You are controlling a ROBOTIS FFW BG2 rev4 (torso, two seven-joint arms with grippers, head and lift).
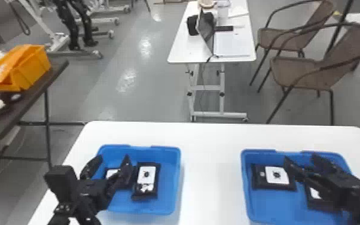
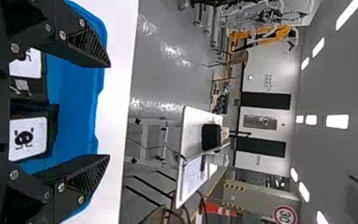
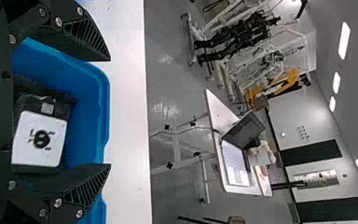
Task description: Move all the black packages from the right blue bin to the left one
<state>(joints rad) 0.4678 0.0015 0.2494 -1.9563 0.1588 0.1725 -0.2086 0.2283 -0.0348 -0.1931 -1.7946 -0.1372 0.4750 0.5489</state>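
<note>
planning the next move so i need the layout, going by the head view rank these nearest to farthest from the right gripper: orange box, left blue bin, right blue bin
1. Right blue bin: under the right gripper
2. Left blue bin: same white table, robot's left side
3. Orange box: far left, on the dark table

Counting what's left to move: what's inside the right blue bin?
Two black packages with white labels show in the right blue bin: one on the left, one partly covered by the right gripper. Whatever else lies beneath that gripper can't be seen.
</note>
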